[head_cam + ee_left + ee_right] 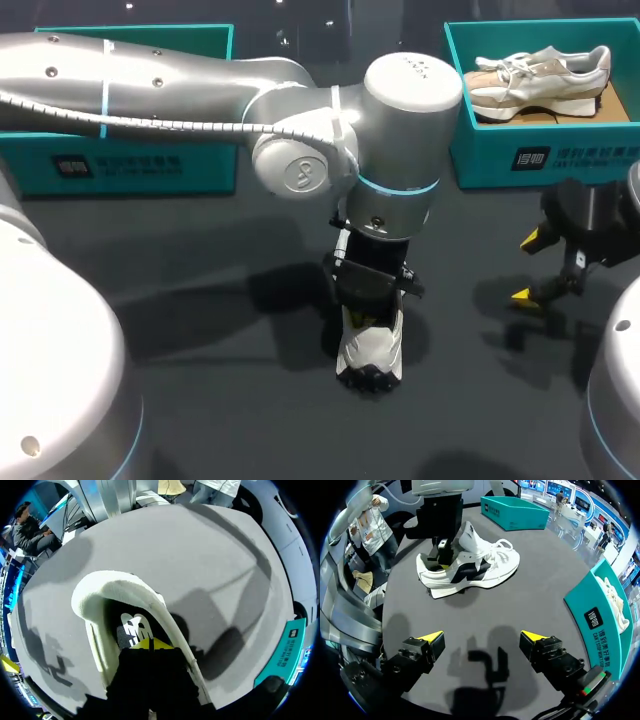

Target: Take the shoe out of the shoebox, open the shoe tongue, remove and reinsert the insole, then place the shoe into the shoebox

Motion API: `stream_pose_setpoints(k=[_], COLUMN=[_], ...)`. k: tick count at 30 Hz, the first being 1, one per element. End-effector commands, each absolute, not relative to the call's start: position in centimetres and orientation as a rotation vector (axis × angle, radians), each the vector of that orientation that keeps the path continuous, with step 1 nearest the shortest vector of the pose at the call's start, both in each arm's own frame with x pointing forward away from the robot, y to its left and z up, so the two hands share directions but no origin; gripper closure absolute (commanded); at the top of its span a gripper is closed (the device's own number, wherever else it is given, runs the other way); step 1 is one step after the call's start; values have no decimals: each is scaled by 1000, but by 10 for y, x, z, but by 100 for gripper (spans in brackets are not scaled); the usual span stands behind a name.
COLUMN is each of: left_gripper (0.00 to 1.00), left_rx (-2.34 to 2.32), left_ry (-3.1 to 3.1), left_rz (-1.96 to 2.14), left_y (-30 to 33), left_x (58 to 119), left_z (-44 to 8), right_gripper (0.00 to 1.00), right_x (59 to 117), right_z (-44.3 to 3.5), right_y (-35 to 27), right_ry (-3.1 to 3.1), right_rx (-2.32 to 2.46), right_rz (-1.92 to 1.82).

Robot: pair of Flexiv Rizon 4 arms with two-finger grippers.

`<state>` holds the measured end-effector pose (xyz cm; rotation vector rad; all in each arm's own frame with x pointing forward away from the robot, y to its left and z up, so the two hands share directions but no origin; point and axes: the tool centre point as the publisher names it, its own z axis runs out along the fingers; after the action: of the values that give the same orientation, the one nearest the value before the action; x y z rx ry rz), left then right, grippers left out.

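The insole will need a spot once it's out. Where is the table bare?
Bare table lies between the white shoe and right gripper, and between the shoe and the left shoebox. Crowded where the left gripper meets the shoe.

The dark table [230,400] carries a white shoe [372,345], with a first teal shoebox [150,165] beyond it to the left and a second teal shoebox [560,155] beyond it to the right.

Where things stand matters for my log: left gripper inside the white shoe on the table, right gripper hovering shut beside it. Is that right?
Not quite: the right gripper is open, not shut. The right wrist view shows its yellow tips wide apart above the table, holding nothing. The rest holds: the left gripper is inside the white shoe.
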<state>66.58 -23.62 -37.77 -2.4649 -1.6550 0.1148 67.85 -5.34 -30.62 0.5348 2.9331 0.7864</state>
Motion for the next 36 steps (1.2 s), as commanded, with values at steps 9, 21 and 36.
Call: stream_pose_setpoints(k=[9,21,36], left_gripper=[100,100,100], left_rx=[-2399,-2313,-2352], left_ry=[-1697,-1723,-1853], left_rz=[-125,-194,15], left_y=[-229,-222,-225], left_x=[665,663,660], left_z=[-371,-399,-413], right_gripper=[0,0,0], right_x=[677,677,677], right_z=[-306,-306,-306], right_y=[-53,-53,-53], right_ry=[2932,2932,2932], right_rx=[537,537,537], right_rz=[783,783,783])
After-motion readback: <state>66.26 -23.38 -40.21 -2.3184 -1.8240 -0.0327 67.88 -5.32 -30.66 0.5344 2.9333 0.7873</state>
